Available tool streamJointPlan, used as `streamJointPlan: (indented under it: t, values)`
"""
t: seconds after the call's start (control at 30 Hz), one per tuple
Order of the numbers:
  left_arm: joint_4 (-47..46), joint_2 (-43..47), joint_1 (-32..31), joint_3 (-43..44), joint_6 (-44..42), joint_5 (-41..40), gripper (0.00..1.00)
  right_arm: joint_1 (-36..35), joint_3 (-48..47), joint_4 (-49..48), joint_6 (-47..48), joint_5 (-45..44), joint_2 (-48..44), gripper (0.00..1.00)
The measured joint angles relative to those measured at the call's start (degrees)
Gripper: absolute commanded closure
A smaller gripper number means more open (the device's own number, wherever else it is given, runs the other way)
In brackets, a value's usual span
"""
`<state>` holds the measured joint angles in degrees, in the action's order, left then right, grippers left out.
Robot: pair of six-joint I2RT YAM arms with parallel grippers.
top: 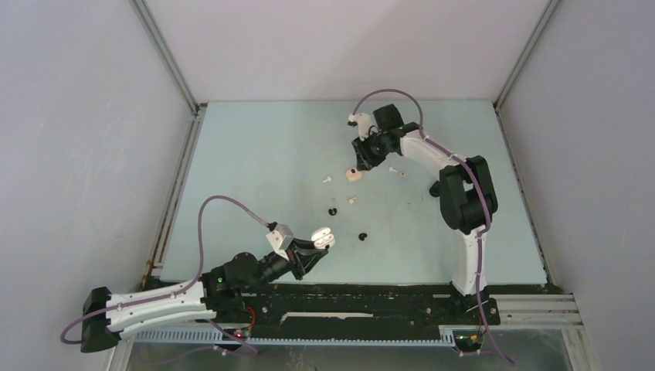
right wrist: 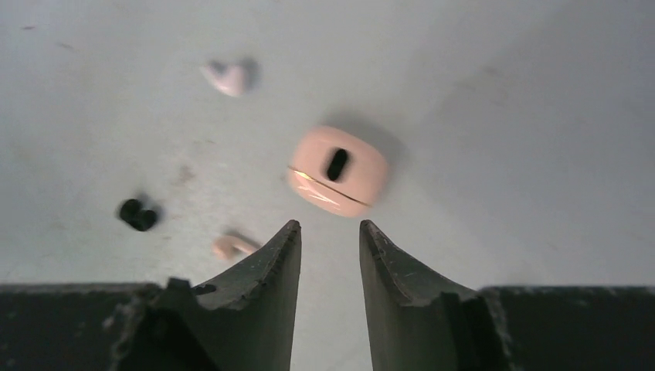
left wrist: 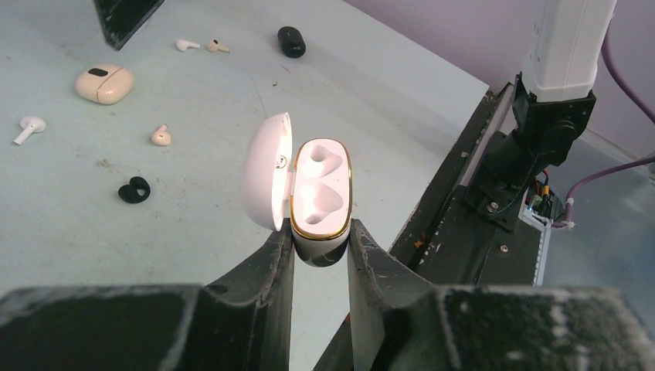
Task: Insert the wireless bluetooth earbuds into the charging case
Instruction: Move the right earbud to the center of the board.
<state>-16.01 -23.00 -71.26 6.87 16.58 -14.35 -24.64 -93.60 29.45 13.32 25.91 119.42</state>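
So that its empty sockets faced up for loading, my left gripper (left wrist: pixel 320 232) stood clamped on the open white charging case (left wrist: pixel 320 185), the earbuds (left wrist: pixel 161 137) lying loose beyond it, where my right gripper (right wrist: pixel 330 228) hovered, jaws apart and empty

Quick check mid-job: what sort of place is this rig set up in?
Probably a lab test cell: blank panel walls on aluminium posts, a pale-blue table, and a black mounting rail.

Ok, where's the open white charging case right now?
The open white charging case is near the front, left of centre in the top view, clamped by the left gripper with its lid open; a black earbud lies to its right.
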Motion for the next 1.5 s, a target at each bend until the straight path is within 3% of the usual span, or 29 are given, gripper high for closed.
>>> streamJointPlan:
  t: [0.2, 0.4, 1.0, 1.37, 1.5]
  values:
    - [-0.1, -1.9, 0.0, 0.0, 0.0, 0.5, 1.00, 6.5, -1.4, 4.0, 0.6, -7.8, 0.0, 0.52]
    - [-0.7, -4.5, 0.0, 0.0, 0.2, 1.4, 1.00, 8.5, -1.5, 7.9, 1.2, -12.3, 0.2, 0.54]
    - [-2.3, -5.4, 0.0, 0.0, 1.4, 2.5, 1.00, 9.0, -3.6, 8.9, 3.0, -12.2, 5.6, 0.50]
    - [-2.8, -5.3, 0.0, 0.0, 1.5, 2.8, 1.00, 9.1, -4.8, 9.9, 2.9, -11.2, 7.7, 0.56]
    - [-2.7, -4.6, 0.0, 0.0, 1.5, 2.9, 1.00, 8.9, -1.0, 10.0, 0.7, -8.0, 5.3, 0.56]
